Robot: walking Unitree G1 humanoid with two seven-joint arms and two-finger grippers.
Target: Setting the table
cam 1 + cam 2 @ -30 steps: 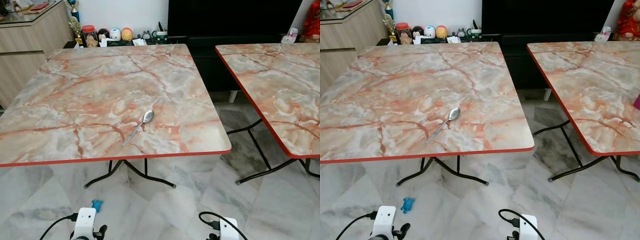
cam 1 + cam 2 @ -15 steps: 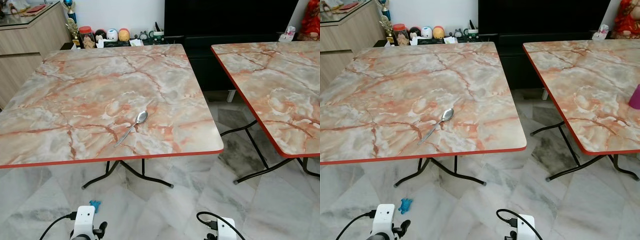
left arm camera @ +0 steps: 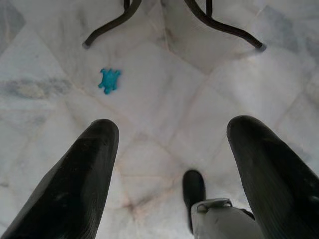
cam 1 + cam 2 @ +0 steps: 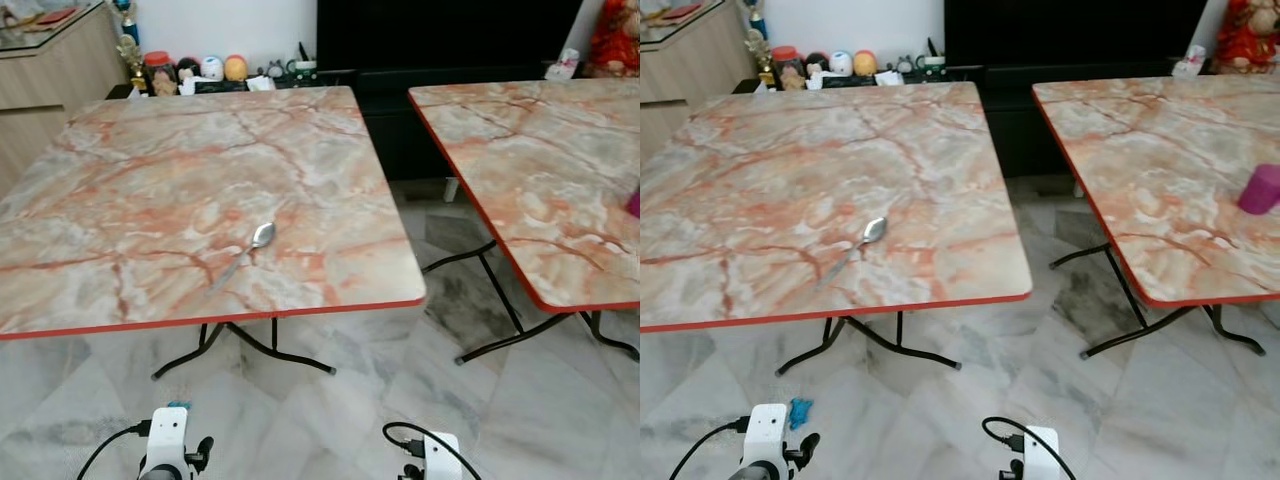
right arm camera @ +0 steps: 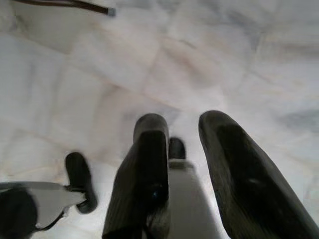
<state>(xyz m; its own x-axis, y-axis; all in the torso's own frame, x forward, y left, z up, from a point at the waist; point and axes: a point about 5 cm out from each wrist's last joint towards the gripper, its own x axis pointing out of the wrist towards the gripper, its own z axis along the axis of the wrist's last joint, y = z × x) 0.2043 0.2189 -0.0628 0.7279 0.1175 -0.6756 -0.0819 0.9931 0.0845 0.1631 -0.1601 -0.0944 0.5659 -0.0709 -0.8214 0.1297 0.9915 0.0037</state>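
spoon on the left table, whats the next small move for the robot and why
Probably a step forward toward the near table, then raising one arm. The spoon lies alone near the table's front edge, while both arms hang low over the floor: the left gripper is open and empty above the tiles, and the right gripper also points at the floor. A pink cup waits on the other table.
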